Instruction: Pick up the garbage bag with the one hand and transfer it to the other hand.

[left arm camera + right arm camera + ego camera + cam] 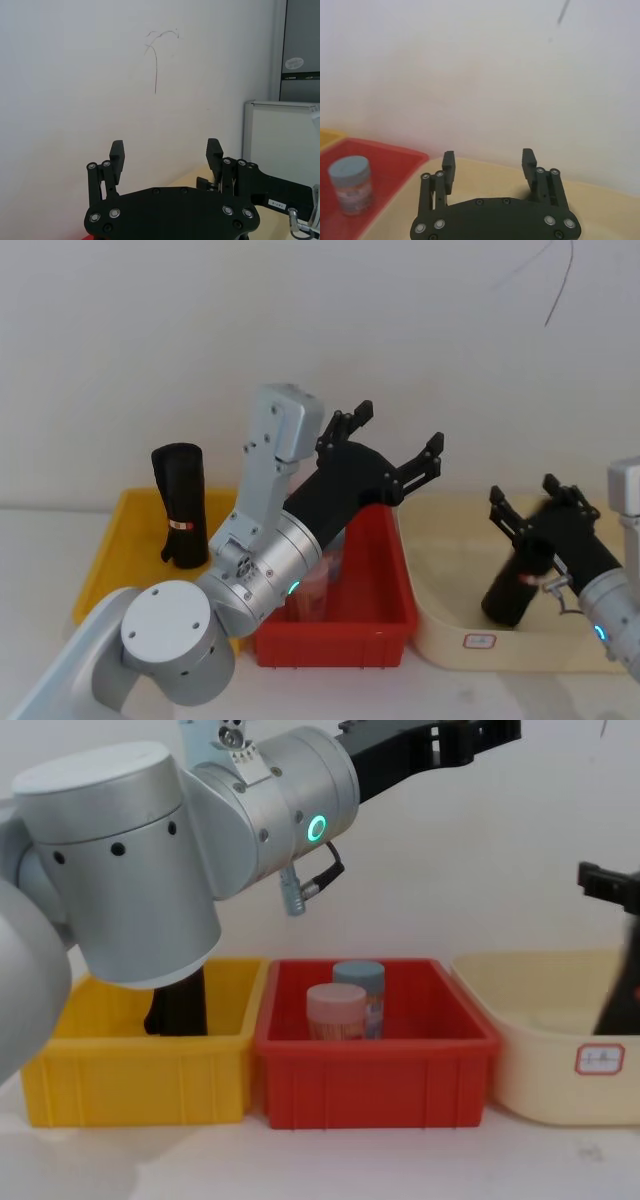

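A white bench ran along a plain wall, carrying three bins side by side. The biggest thing in front of me was the robot's left arm, a thick silver limb with a green ring. It rose from the near left corner and crossed above the yellow bin and the red bin. The cream tub sat to the right.

The garbage bag stood upright at the back of the yellow bin, leaning a little, with nothing gripping it. Two lidded jars stood in the red bin.

The left pincer hung high above the red bin, its fingers spread wide and empty, well apart from the bag. The right pincer, on the blue-ringed arm, was over the cream tub, also spread and empty.

To my eye one black roll had already been picked up and let go over the cream tub; for the one still in the yellow bin, the risks lay ahead:

- **Knocking the bag over.** The left arm's bulky joints sat close beside the tall, narrow roll. Swinging back toward the yellow bin could topple it against the bin wall before the fingers arrived.
- **Losing the grip.** The roll looked slick and rounded, so a grip taken off-centre might let it slide or tilt.
- **Dropping it at the handover.** A hold around the roll's middle would leave the right pincer little to seize. Letting go too soon would then drop the roll — likely onto the jars below.
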### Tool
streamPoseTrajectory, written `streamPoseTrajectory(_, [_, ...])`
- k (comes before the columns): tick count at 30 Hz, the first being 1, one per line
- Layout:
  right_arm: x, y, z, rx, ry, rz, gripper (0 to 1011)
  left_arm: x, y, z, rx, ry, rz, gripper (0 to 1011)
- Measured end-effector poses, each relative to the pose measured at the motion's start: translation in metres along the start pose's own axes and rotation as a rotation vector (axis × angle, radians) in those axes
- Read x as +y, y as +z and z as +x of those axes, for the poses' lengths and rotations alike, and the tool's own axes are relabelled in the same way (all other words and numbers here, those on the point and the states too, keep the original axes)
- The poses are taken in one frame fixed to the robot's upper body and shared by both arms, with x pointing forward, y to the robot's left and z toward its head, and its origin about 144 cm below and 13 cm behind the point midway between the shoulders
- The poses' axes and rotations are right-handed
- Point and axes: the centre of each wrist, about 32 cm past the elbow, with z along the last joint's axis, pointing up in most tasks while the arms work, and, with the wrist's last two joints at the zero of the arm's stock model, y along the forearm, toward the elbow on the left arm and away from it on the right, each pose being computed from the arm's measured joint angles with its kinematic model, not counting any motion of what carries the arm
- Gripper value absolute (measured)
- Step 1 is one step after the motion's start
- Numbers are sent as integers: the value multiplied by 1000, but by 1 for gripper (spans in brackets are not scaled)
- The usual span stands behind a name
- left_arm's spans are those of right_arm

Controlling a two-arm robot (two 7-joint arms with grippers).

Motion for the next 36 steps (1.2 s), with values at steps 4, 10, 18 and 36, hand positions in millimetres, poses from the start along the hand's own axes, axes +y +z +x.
streamPoseTrajectory(4, [-4, -3, 5, -6, -23, -16, 897, 0, 0, 0, 0, 0, 0, 1001])
streamPoseTrajectory(10, [-9, -4, 10, -15, -41, -25, 1001, 0, 0, 0, 0, 0, 0, 1001])
streamPoseTrajectory(18, [-12, 4, 12, -25, -45, -1, 1002, 0, 0, 0, 0, 0, 0, 1000])
streamPoseTrajectory(36, [-21, 24, -7, -11, 65, 62, 1002, 14, 3, 2, -38, 77, 26, 1001])
